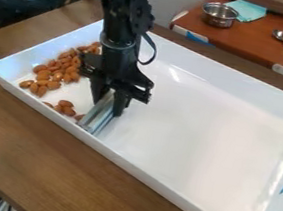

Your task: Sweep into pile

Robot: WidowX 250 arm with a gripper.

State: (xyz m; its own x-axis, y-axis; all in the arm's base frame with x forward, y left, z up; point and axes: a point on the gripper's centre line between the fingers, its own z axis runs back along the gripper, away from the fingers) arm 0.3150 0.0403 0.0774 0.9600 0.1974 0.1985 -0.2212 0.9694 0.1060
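The gripper grips a metal strip, slanted by the tray's near long edge. Most almonds lie heaped along the left short edge, a few strays beside the strip. Best keep the strip low and level, nudging strays gently toward the heap without pinning any against the wall. The arm may hide nuts at the heap's far end; whether the strip touches the floor I cannot tell
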